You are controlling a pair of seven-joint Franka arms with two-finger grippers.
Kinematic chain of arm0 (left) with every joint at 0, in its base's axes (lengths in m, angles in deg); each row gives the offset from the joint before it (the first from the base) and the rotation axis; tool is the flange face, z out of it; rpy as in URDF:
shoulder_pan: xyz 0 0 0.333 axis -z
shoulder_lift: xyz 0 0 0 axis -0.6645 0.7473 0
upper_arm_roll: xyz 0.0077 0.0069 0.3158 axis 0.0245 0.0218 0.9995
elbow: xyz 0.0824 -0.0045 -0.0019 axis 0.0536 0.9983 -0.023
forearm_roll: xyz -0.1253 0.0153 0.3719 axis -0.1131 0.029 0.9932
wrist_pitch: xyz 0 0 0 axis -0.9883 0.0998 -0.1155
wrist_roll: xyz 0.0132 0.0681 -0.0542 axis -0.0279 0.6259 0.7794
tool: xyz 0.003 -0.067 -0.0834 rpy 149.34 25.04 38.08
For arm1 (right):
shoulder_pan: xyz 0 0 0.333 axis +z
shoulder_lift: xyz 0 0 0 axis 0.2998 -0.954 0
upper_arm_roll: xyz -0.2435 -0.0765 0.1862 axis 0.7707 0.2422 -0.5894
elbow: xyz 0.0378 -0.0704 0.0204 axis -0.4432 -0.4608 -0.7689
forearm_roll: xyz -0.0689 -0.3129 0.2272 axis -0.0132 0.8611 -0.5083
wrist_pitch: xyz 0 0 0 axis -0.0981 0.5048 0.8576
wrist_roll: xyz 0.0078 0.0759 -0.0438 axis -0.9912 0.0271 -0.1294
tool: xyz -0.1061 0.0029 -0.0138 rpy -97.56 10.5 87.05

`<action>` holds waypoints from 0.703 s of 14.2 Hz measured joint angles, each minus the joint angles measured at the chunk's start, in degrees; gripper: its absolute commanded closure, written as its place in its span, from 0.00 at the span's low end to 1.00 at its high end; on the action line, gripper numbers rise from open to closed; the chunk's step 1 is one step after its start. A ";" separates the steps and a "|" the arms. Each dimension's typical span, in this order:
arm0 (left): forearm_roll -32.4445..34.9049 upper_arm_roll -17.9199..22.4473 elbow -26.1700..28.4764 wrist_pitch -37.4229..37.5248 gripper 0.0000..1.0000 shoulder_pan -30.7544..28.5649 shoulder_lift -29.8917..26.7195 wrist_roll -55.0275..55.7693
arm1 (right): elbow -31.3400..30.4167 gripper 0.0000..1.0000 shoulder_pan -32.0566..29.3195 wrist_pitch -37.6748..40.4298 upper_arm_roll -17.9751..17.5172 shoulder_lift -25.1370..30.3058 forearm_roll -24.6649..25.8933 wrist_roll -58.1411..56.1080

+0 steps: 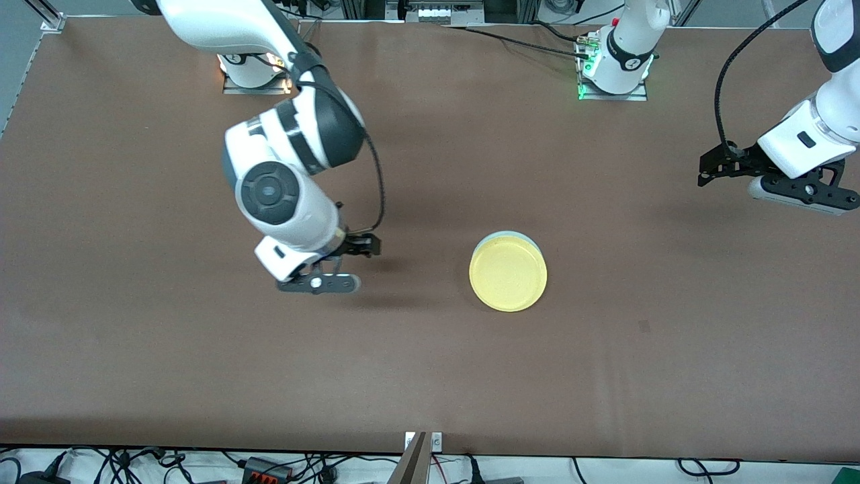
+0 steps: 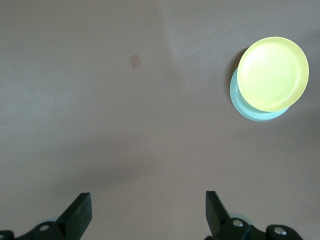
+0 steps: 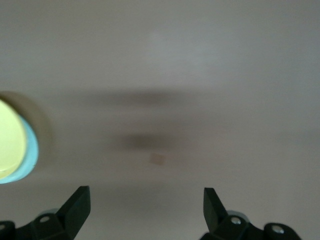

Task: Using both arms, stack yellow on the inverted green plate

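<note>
Inventory, taken across the front view from the right arm's end of the bench to the left arm's end, every place given relative to the yellow plate.

1. Right tool (image 1: 330, 269): black, two-fingered, hanging high over bare bench (image 1: 430, 376) toward the right arm's end from the yellow plate, well apart from it. Its fingers (image 3: 76, 206) are spread wide and released, with nothing between them; the right wrist view catches only the plates' edge at its margin.

2. Yellow plate (image 1: 508, 272): round, shallow, pale yellow, rim up, near the middle of the bench. It rests on the green plate (image 1: 505, 234), of which only a thin mint crescent shows past the yellow rim. The left wrist view shows the pair slightly out of line, the green plate (image 2: 250, 112) peeking out along one side of the yellow plate (image 2: 272, 73). Whether the green plate is upside down cannot be told from these views.

3. Left tool (image 1: 779, 176): over bare bench toward the left arm's end from the yellow plate, well apart. Its fingers (image 2: 80, 212) are also spread and released, empty. This arm waits.

Step in hand, by judgement: stack placed, both tools clear of it. Next move, if any, calls only for drawing both arms away without brushing the offset plates.
</note>
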 measured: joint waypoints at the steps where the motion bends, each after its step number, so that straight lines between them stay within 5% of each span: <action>1: 0.00 0.00 0.02 0.05 0.00 0.00 0.00 0.04 | -0.02 0.00 -1.62 1.13 0.15 0.88 0.04 -0.94; 6: 0.00 -0.03 0.03 0.22 0.00 0.01 0.00 0.11 | -0.58 0.00 -8.61 2.17 0.38 3.84 0.07 -5.41; 10: 0.00 -0.27 0.06 0.22 0.00 0.30 0.00 1.09 | -13.16 0.00 -13.21 -9.91 0.48 11.35 3.35 -8.59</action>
